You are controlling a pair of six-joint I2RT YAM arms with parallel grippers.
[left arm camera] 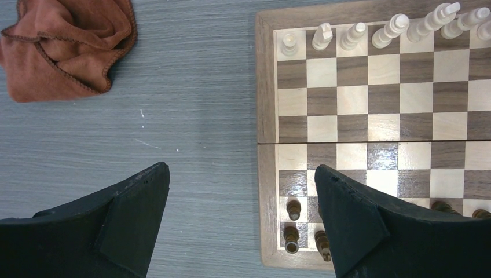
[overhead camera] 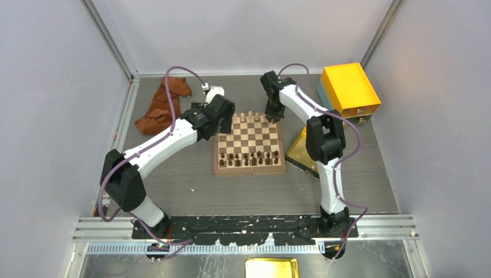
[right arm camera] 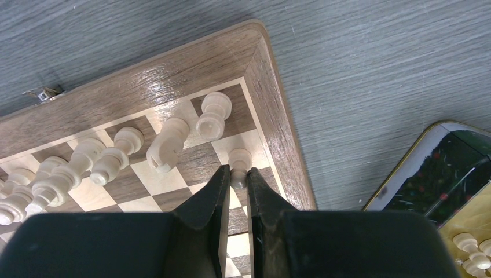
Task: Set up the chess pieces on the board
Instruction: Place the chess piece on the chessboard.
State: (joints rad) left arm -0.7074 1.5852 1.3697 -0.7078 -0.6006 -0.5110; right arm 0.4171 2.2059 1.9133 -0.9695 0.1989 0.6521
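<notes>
Dark chessmen (overhead camera: pixel 249 158) ranked on the near rows of the board (overhead camera: pixel 249 169), left gripper (left arm camera: pixel 241 171) spread wide and empty over the board's left border, right gripper (right arm camera: pixel 235 175) pinched on a pale pawn (right arm camera: pixel 239 159) beside the far-right corner, other chess pieces (left arm camera: pixel 353 36) lining the far row, brown cloth (left arm camera: pixel 63 43) on the worktop (left arm camera: pixel 191 98) far left.

On the board (overhead camera: pixel 250 138), middle ranks are lying open; chess pieces (left arm camera: pixel 352 36) are lining its far rank, dark chessmen (overhead camera: pixel 250 158) crowding the near ranks. A tray (overhead camera: pixel 296 153) and box (overhead camera: pixel 349 87) are blocking the counter's (overhead camera: pixel 191 185) right side, a cloth (overhead camera: pixel 161 109) occupying its far-left corner.
</notes>
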